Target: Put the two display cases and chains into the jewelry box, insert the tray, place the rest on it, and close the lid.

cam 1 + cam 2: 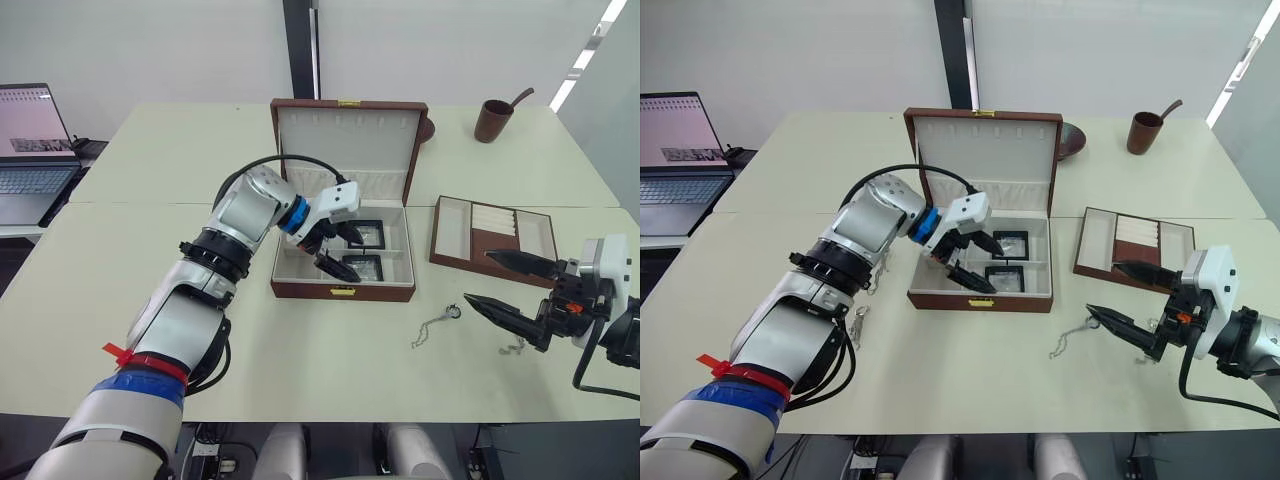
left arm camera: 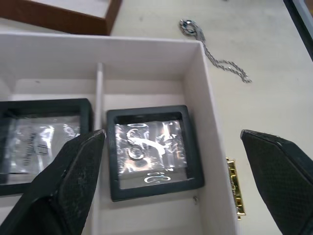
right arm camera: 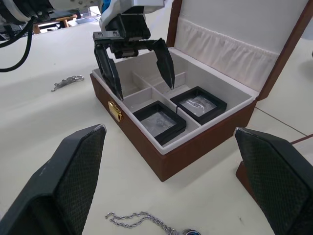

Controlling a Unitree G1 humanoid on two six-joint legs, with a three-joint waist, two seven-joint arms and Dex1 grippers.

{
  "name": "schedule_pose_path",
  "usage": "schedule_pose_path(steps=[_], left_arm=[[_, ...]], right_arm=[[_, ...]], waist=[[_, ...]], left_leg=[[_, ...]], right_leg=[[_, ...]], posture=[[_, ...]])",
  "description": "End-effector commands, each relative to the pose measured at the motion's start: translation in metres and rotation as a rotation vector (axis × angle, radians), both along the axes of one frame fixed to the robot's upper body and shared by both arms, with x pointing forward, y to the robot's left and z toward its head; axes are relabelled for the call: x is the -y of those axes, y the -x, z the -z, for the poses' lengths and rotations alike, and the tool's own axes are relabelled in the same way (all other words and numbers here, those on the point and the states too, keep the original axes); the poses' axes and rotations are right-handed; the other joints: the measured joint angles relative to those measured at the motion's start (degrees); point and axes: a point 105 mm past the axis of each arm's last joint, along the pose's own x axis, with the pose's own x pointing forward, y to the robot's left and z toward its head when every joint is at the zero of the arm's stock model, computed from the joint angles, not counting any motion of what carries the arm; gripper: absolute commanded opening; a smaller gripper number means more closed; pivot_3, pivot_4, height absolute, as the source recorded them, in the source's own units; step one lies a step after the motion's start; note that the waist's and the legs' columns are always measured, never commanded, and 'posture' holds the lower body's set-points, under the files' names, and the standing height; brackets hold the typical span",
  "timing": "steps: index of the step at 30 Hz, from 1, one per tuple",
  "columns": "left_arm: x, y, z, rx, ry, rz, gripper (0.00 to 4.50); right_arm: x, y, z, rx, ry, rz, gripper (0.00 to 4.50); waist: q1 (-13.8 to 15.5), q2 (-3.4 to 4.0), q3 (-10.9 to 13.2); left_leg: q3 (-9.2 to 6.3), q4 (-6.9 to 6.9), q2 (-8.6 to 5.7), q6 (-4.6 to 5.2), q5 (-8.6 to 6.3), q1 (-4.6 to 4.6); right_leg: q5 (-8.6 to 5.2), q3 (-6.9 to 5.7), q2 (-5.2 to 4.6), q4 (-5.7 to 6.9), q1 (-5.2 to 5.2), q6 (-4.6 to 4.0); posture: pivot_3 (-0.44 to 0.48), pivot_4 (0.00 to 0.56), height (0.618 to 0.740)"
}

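Note:
The brown jewelry box (image 1: 340, 291) stands mid-table with its lid (image 1: 346, 135) raised. Two black display cases (image 1: 367, 233) (image 2: 151, 152) lie in its right-hand compartments. My left gripper (image 1: 345, 255) hovers open just above the nearer case, holding nothing. The brown tray (image 1: 494, 243) rests on the table right of the box. One chain (image 1: 436, 324) with a round pendant lies in front of the tray, a second chain (image 1: 515, 347) lies by my right arm, and a third chain (image 3: 66, 82) lies left of the box. My right gripper (image 1: 480, 277) is open and empty, beside the tray.
A laptop (image 1: 35, 150) stands on a side desk at far left. A brown cup with a spoon (image 1: 493, 120) is at the back right, and a dark bowl (image 1: 1070, 140) sits behind the lid. The table's front edge is close below both arms.

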Motion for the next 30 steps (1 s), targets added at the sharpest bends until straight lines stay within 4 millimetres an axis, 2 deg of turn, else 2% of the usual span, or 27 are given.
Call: schedule_pose_path(steps=[1,3,5,8,10,16,21,26,30], left_arm=[[-0.008,-0.001,-0.032,0.029,0.117,-0.020,4.46],[-0.017,0.002,-0.040,0.018,0.160,-0.033,4.46],[-0.034,0.011,-0.049,0.006,0.222,-0.050,4.46],[-0.067,0.027,-0.068,-0.006,0.367,-0.143,4.46],[-0.088,0.033,-0.071,0.006,0.416,-0.233,4.46],[-0.166,0.037,-0.053,0.165,0.433,-0.653,4.46],[-0.219,0.051,-0.041,0.270,0.467,-0.952,4.46],[-0.261,0.076,-0.010,0.303,0.414,-1.188,4.46],[-0.279,0.088,0.005,0.317,0.394,-1.302,4.46]], right_arm=[[0.008,-0.001,-0.005,0.021,0.012,0.013,4.50],[0.013,-0.001,-0.003,0.012,0.007,0.030,4.50],[0.024,-0.003,0.000,-0.004,0.000,0.062,4.50],[0.052,-0.008,0.007,-0.036,-0.005,0.141,4.50],[0.068,-0.013,0.010,-0.047,-0.024,0.197,4.50],[0.109,-0.027,0.035,-0.090,-0.032,0.335,4.50],[0.135,-0.043,0.038,-0.030,-0.060,0.472,4.50],[0.154,-0.050,0.048,-0.010,-0.047,0.545,4.50],[0.171,-0.053,0.057,0.007,-0.024,0.614,4.50]], waist=[[-0.1,0.00,0.0],[-0.1,0.00,0.0],[-0.2,0.01,0.0],[-0.6,0.02,0.0],[-0.5,0.02,0.0],[-0.2,0.05,0.0],[0.0,0.04,0.0],[0.0,0.05,0.0],[0.2,0.04,0.0]], left_leg=[[0.00,0.00,0.00,0.00,0.00,0.00],[0.00,-0.01,0.02,0.00,0.00,0.01],[0.00,-0.01,0.03,0.00,0.00,0.01],[0.02,-0.06,0.08,0.00,0.00,0.06],[0.00,-0.06,0.14,-0.01,0.00,0.08],[0.03,-0.07,0.17,-0.01,0.00,0.21],[0.04,-0.12,0.24,-0.01,0.00,0.22],[0.12,-0.20,0.24,-0.01,0.00,0.28],[0.10,-0.20,0.25,-0.01,0.00,0.28]], right_leg=[[0.00,0.00,0.00,0.00,0.00,0.00],[0.00,0.00,0.01,0.01,-0.01,0.00],[0.00,0.00,0.01,0.01,-0.01,0.00],[0.00,0.04,0.00,0.02,-0.01,0.00],[0.00,0.02,0.00,0.04,0.00,-0.01],[0.00,0.06,-0.06,0.04,0.09,-0.01],[0.00,0.07,-0.11,0.01,0.07,-0.01],[0.00,0.14,-0.22,-0.01,0.09,-0.01],[0.00,0.10,-0.22,-0.02,0.12,-0.01]], posture=[[0.000,0.150,0.740],[0.000,0.150,0.740],[0.000,0.150,0.740],[0.000,0.150,0.740],[0.000,0.150,0.740],[0.000,0.150,0.740],[0.000,0.150,0.740],[0.000,0.150,0.740],[0.000,0.150,0.740]])
